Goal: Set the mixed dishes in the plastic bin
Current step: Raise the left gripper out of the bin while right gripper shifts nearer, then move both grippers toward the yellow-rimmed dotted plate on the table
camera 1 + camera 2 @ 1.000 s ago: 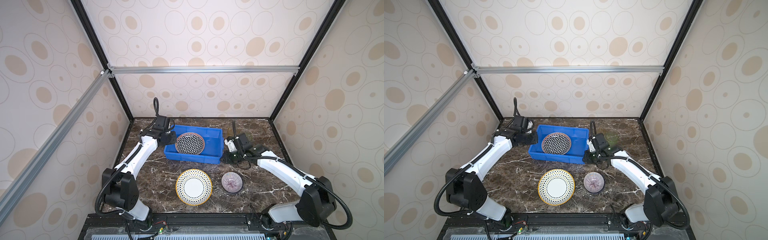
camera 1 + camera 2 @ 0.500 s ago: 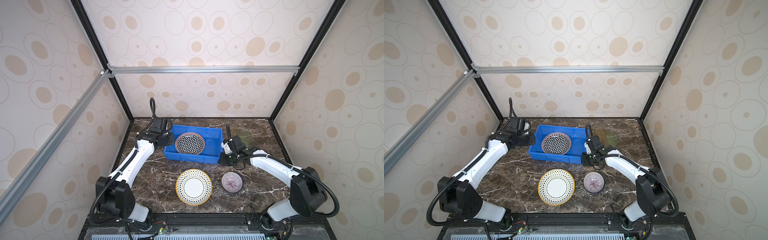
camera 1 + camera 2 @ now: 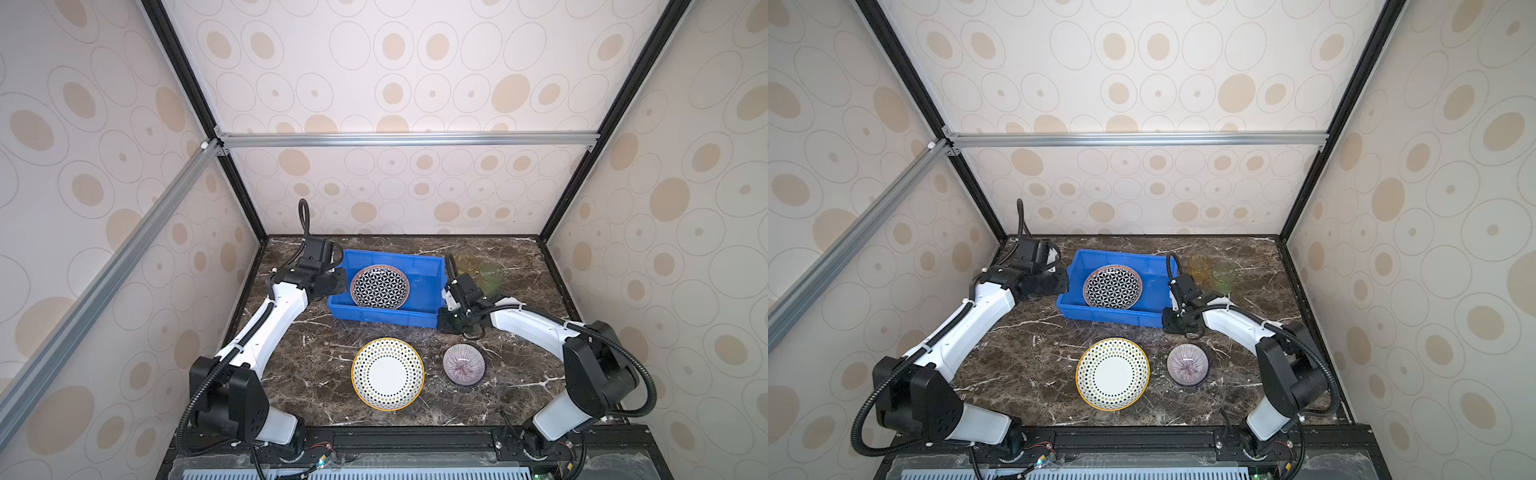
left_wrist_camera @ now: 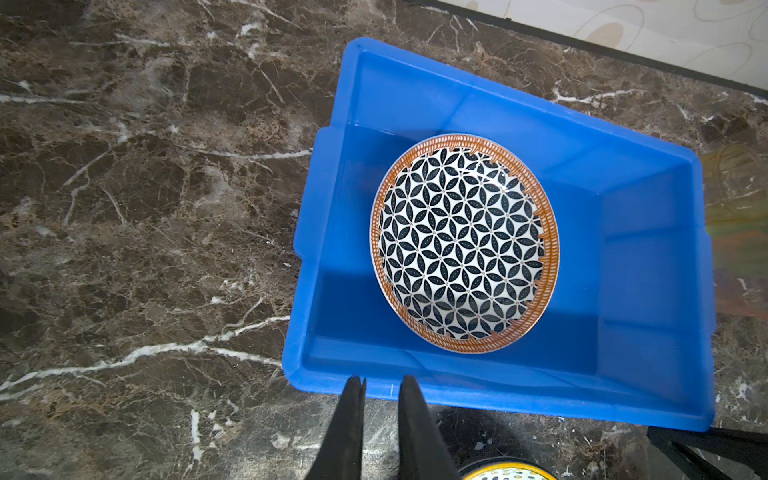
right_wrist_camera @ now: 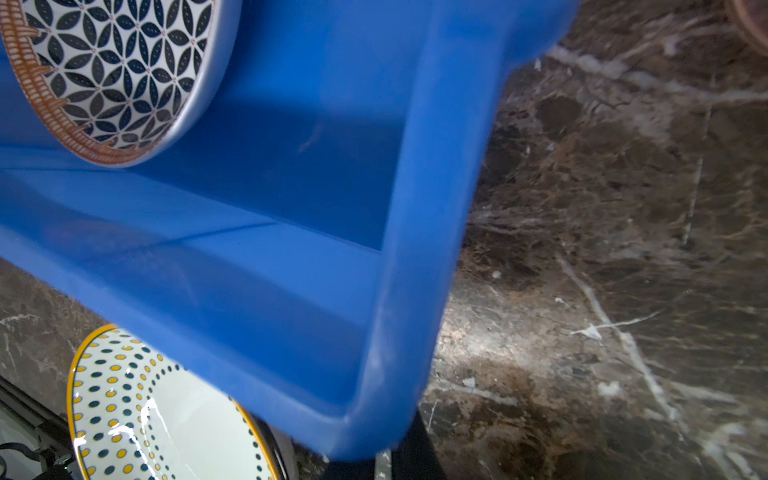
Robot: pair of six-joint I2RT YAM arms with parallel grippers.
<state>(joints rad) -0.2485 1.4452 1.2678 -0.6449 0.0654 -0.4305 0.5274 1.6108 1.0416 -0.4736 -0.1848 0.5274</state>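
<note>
Nearest, the dotted-rim plate (image 3: 387, 373) and the purple-rayed bowl (image 3: 464, 364) sit flat on the marble table (image 3: 307, 386), just beside each other and clear of the plastic bin (image 3: 382, 318), so both are yet to be lifted in. Just behind the bowl, the right gripper (image 3: 449, 323) sits low at the bin's near right corner. In its wrist view the thick lip covers the fingertips and the dark fingers (image 5: 415, 455) look drawn close, so I cannot tell whether they pinch the lip or only rest under it. My guess is that it means to steady or shift the bin. Inside, the lattice plate (image 4: 463, 243) is already delivered, seemingly tilted against a wall. At the bin's left wall the left gripper (image 4: 381, 380) hovers over the rim, fingers only narrowly parted and empty, probably to brace that side. Farthest, the yellow tumbler (image 3: 467, 264) and green tumbler (image 3: 491, 275) stand beside the bin's right end, outside it.
</note>
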